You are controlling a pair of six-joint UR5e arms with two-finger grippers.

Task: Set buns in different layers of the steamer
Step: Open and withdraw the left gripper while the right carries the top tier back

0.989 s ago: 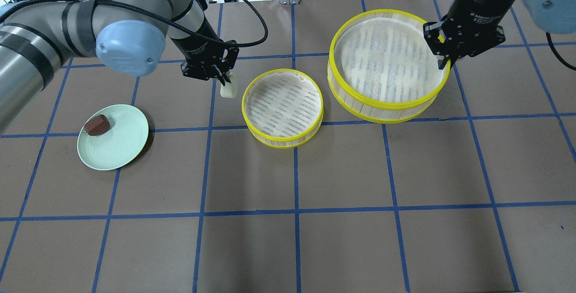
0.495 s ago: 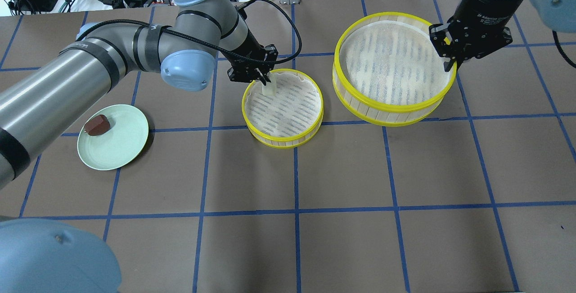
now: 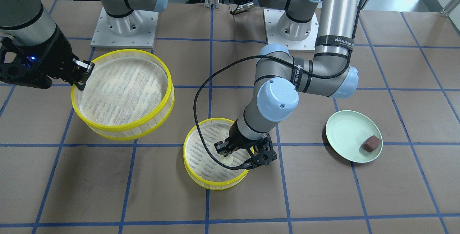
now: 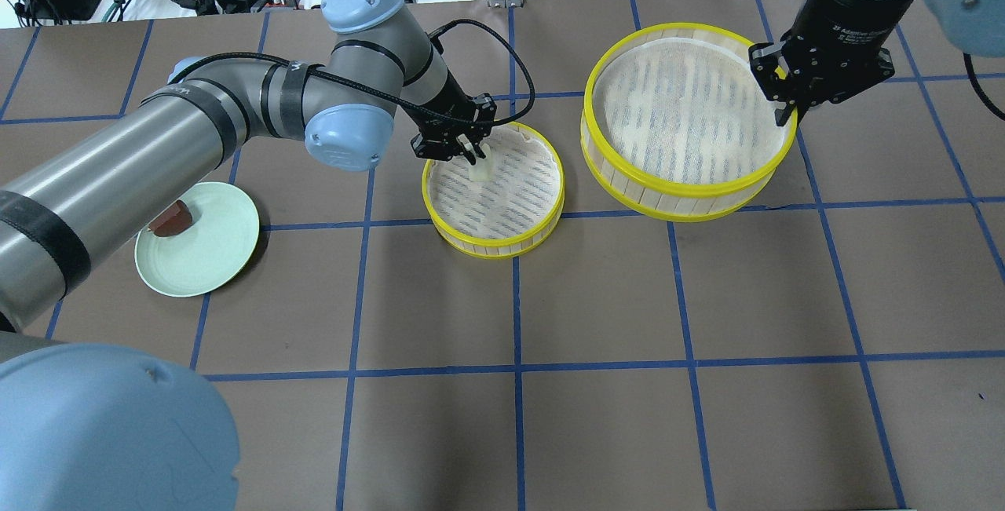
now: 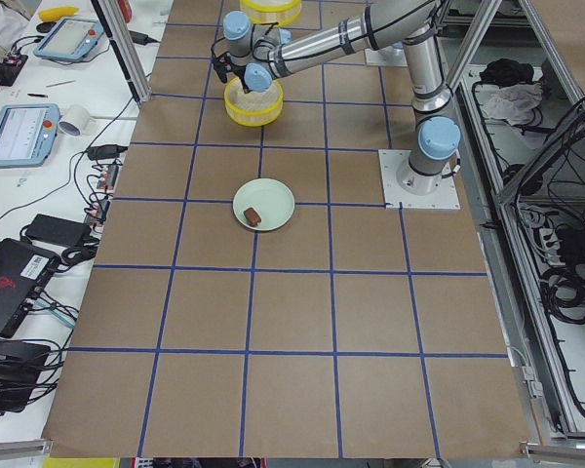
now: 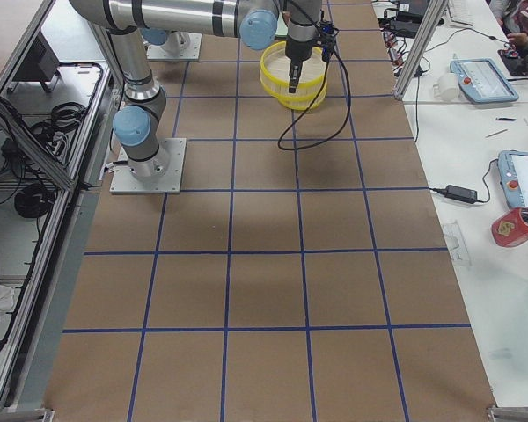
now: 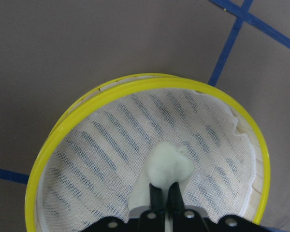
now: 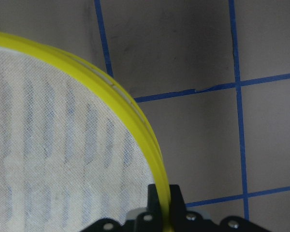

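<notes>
My left gripper (image 4: 473, 156) is shut on the creamy white bun (image 4: 479, 171) and holds it above the steamer tray (image 4: 496, 250) on the table, still clear of the mesh, near its far-left side. The left wrist view shows the bun (image 7: 169, 164) between the fingers over the liner. My right gripper (image 4: 783, 112) is shut on the right rim of the second steamer tray (image 4: 675, 185), which is held up off the table. The right wrist view shows the yellow rim (image 8: 111, 89) pinched. The reddish-brown bun (image 4: 173, 219) lies on the pale green plate (image 4: 204, 260) at the left.
The table is brown paper with a blue tape grid. The left arm's elbow (image 4: 349, 130) hangs over the table between the plate and the tray. The arm bases (image 3: 124, 29) stand at the robot's side. Cables and electronics lie beyond the far edge.
My left gripper has carried the white bun rightward from beside the table tray, over its rim, and down toward it. The right gripper and its lifted tray have shifted only slightly.
</notes>
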